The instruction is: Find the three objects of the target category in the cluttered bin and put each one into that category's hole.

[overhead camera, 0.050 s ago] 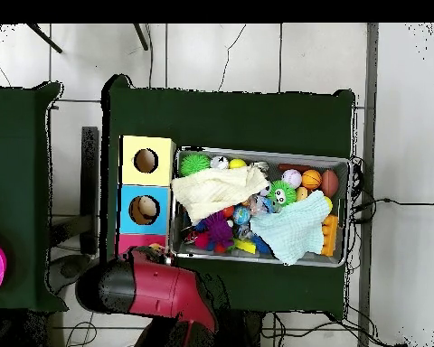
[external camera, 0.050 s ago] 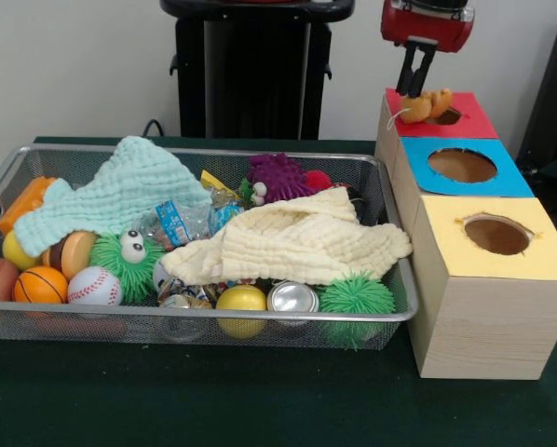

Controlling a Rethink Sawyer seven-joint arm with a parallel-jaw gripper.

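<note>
While the wire bin (external camera, 0.050 s ago: 390, 312) sits crammed on the green table (external camera, 0.050 s ago: 260, 400), we take the red-topped box (external camera, 0.050 s ago: 474, 121) as our marker and work outward from the near edge. Nearest us, well in front of that red box, lie a baseball (external camera, 0.050 s ago: 94, 286), a small basketball (external camera, 0.050 s ago: 40, 284), a yellow ball (external camera, 0.050 s ago: 241, 299) and a spiky green ball (external camera, 0.050 s ago: 356, 296). Past those, a cream cloth (external camera, 0.050 s ago: 297, 244) and a mint cloth (external camera, 0.050 s ago: 120, 191) smother the middle of the bin, a purple spiky toy (external camera, 0.050 s ago: 280, 175) poking out behind. Beside the bin, the yellow-topped box (external camera, 0.050 s ago: 497, 251) comes first, then the blue-topped box (external camera, 0.050 s ago: 465, 168), then our red one. And there it is: an orange plush toy (external camera, 0.050 s ago: 426, 104) perched at the rim of the red box's hole, not yet fully in. The hand (external camera, 0.050 s ago: 416, 82) hangs just above it, prongs close together and, as far as we can judge, touching the toy. We'd call this the drop-off step; next comes a nudge to seat the toy, then back to the bin to dig under those cloths.
</note>
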